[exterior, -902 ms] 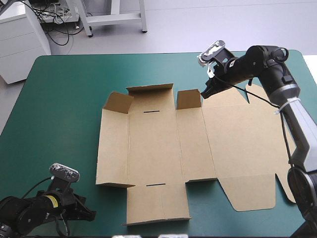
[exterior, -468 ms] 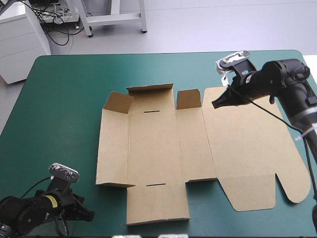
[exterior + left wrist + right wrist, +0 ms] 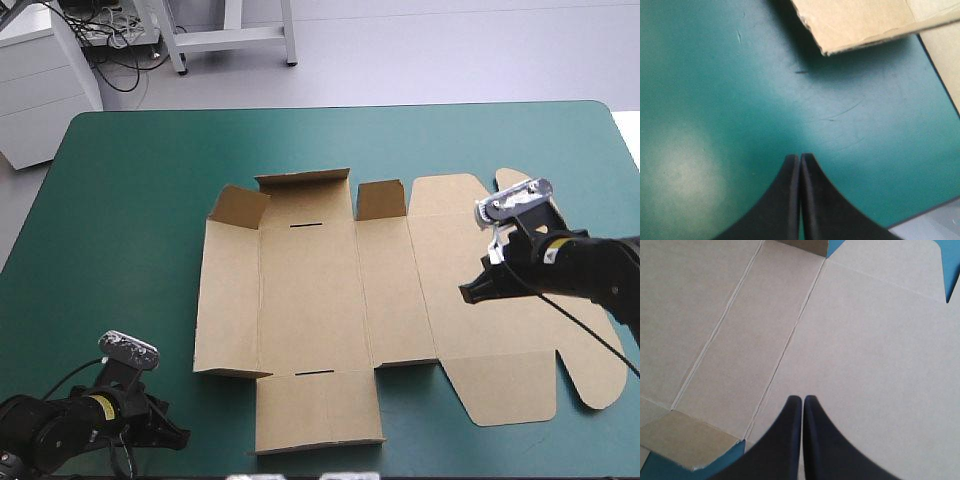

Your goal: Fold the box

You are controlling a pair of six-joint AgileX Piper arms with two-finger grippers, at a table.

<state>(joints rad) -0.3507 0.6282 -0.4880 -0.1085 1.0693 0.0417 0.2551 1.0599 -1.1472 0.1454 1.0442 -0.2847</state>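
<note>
Right gripper (image 3: 468,295), fingers pressed together, over the brown box (image 3: 310,300); left gripper (image 3: 800,156) likewise closed, near its corner

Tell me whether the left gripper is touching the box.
Apart. The left wrist view shows bare teal-green cover between the shut tips of the left gripper and the nearest flap corner of the box.

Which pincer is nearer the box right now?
Right. The right pincer hangs over the box, above its wide panel; the left pincer is off it, over the teal-green cover by its near-left corner.
</note>
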